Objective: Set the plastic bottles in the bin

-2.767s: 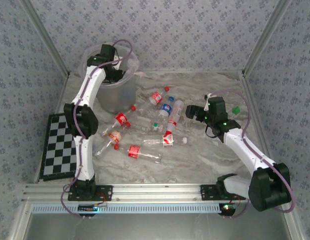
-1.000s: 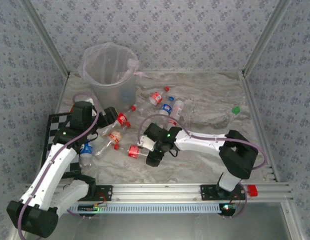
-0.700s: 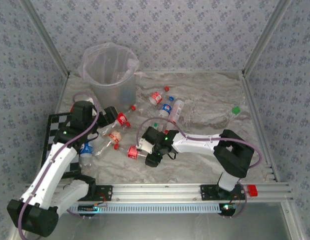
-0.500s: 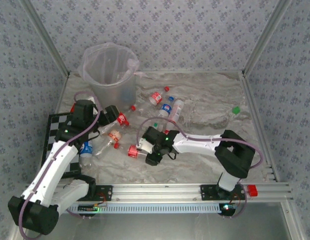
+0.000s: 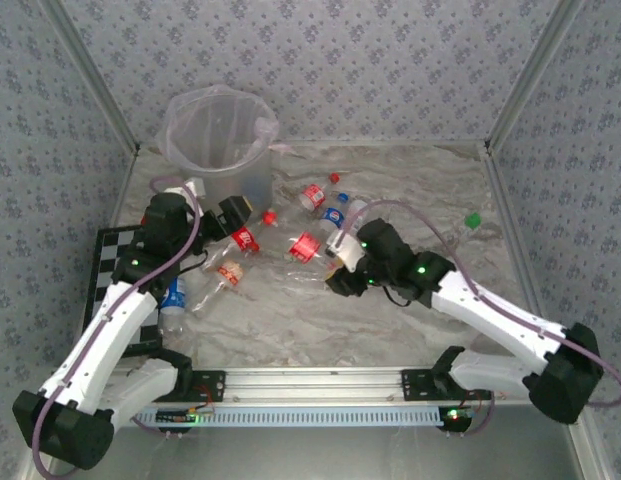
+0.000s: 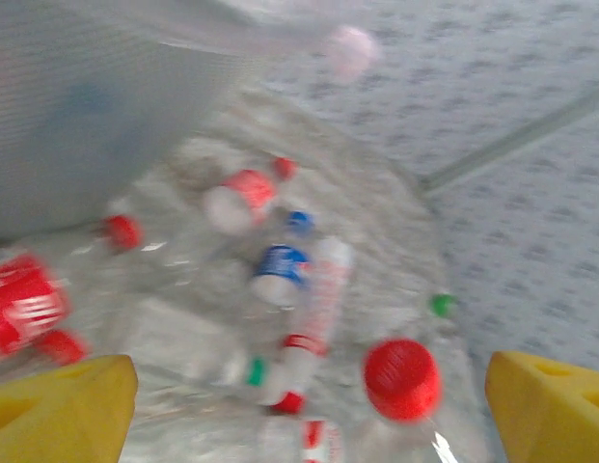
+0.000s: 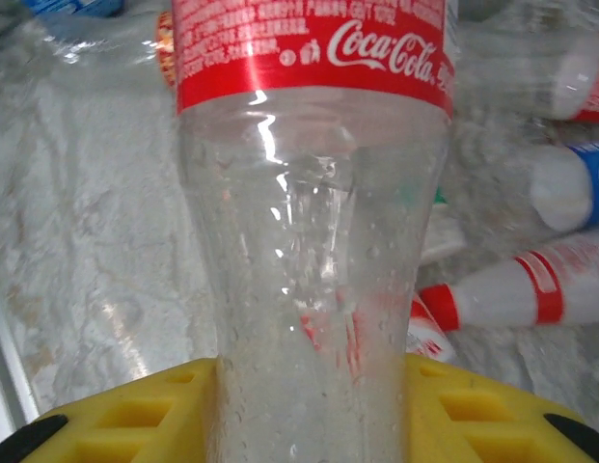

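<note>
The plastic bottles (image 5: pixel 312 196) lie scattered over the middle of the desk (image 5: pixel 430 190), and the bin (image 5: pixel 225 180) stands upright at the far left. From above, the right hand (image 5: pixel 340 268) is closed on the clear end of a red-labelled bottle (image 5: pixel 304 247). Whether that bottle is already clear of the desk is hard to judge from this angle. The left hand (image 5: pixel 235 212) hangs just in front of the bin with its jaws spread wide and nothing in them, above another bottle (image 5: pixel 242 240) with a red label.

The left wrist view is blurred. Its yellow fingertips (image 6: pixel 58 405) sit at the two bottom corners, far apart, with the held bottle's red cap between them and loose bottles below. That cap (image 6: pixel 402 378) lies nearer the right-hand finger, and the bin's wall rises at upper left.

In the right wrist view the yellow fingers (image 7: pixel 116 415) press on either side of the bottle's clear body, with the Coca-Cola label at the far end.

The step in hand looks like the handover. The grasped bottle needs to be brought to the left hand and released once that has hold of it. The left hand would have to close on the cap end of that bottle.
</note>
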`<control>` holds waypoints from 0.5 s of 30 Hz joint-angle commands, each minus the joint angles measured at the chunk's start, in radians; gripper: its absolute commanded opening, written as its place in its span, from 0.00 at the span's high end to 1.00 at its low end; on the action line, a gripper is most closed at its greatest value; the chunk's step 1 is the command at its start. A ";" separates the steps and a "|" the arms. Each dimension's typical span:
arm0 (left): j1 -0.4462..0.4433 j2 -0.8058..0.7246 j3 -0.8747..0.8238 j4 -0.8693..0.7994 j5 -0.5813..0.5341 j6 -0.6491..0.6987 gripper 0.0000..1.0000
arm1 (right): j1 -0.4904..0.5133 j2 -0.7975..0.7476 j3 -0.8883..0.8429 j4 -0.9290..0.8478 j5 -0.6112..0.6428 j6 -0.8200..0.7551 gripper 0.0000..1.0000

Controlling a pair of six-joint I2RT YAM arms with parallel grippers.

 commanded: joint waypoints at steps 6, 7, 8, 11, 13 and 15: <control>-0.197 0.184 -0.012 0.347 0.019 -0.100 0.09 | -0.012 -0.064 -0.129 0.187 0.040 0.137 0.65; -0.204 0.200 -0.004 0.341 0.008 -0.093 0.10 | -0.012 -0.070 -0.136 0.196 0.041 0.142 0.66; -0.211 0.216 0.005 0.328 -0.011 -0.087 0.11 | -0.012 -0.079 -0.144 0.206 0.043 0.148 0.65; -0.223 0.253 0.011 0.334 -0.029 -0.089 0.14 | -0.012 -0.099 -0.167 0.239 0.036 0.161 0.66; -0.229 0.275 0.011 0.354 -0.034 -0.100 0.18 | -0.013 -0.102 -0.177 0.256 0.027 0.168 0.65; -0.239 0.300 0.011 0.388 -0.028 -0.112 0.21 | -0.012 -0.093 -0.181 0.269 0.018 0.174 0.65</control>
